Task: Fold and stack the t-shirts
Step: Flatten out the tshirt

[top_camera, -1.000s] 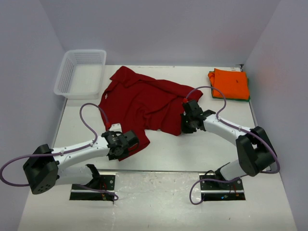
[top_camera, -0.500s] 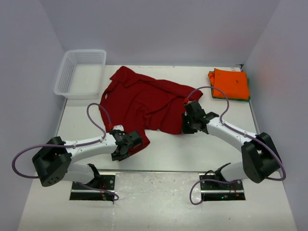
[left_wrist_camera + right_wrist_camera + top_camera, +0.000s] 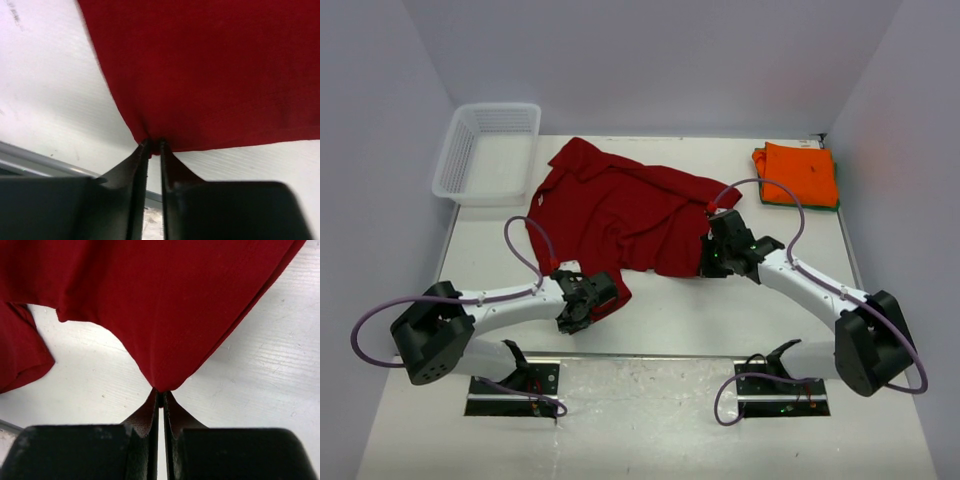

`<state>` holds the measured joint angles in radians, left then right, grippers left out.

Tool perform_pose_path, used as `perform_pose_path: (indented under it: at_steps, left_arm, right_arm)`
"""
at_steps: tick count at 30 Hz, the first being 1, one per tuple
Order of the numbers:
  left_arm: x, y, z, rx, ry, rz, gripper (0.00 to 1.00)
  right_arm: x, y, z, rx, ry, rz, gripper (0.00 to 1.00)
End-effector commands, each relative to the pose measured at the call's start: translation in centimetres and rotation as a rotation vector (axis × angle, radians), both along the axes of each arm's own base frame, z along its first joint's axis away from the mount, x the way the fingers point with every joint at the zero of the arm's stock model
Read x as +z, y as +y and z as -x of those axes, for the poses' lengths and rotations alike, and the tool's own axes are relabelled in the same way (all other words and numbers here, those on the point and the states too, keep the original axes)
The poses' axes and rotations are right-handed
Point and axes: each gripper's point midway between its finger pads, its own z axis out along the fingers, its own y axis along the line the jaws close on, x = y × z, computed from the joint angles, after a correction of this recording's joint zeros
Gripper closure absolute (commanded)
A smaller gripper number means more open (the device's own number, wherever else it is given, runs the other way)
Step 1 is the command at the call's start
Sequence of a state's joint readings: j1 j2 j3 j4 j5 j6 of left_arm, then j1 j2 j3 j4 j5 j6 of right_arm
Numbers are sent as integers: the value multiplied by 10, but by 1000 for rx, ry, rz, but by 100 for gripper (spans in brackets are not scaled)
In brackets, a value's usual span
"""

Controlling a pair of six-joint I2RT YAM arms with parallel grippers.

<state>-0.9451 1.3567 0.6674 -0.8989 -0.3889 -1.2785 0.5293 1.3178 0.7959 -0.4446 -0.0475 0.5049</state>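
Note:
A dark red t-shirt [image 3: 620,205] lies rumpled across the middle of the white table. My left gripper [image 3: 597,296] is shut on its near left hem corner; the wrist view shows the cloth [image 3: 210,70] pinched at the fingertips [image 3: 152,144]. My right gripper [image 3: 710,262] is shut on the near right hem corner, the red cloth [image 3: 165,305] drawn to a point at the tips [image 3: 161,391]. A folded bright orange t-shirt [image 3: 800,172] lies at the far right on a green one [image 3: 798,205] that shows only an edge.
A white mesh basket [image 3: 488,150] stands at the far left corner. Grey walls close the table on three sides. Purple cables loop over both arms. The arm bases sit on metal plates at the near edge [image 3: 640,360].
The right gripper has risen a little with the shirt's hem corner, the left one moving down. The left arm's elbow swung right.

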Motion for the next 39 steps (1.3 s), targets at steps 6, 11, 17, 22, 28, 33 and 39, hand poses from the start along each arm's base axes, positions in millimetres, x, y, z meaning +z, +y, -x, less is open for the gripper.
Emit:
perform_pose_path:
  at_steps: [6, 11, 17, 22, 28, 33, 39]
  left_arm:
    - [-24, -5, 13, 26, 26, 78, 100]
    - [-23, -4, 13, 25, 19, 89, 100]
    - [30, -24, -14, -15, -128, 160, 100]
    - [121, -39, -59, -102, -349, 162, 100]
    - [210, -49, -100, -226, -547, 90, 100]
    - [279, -40, -123, -222, -735, 49, 100]
    - [323, -29, -136, -237, -822, 47, 100]
  right_arm:
    - [14, -3, 4, 4, -33, -11, 100]
    - [15, -3, 3, -1, -39, -7, 100]
    - [27, -5, -4, -28, -75, -6, 100]
    - [51, -16, -20, -89, -135, 48, 100]
    - [101, -23, -47, -152, -249, 86, 100]
    - [149, -31, -67, -170, -361, 117, 100]
    - [202, -40, -83, -208, -440, 140, 100]
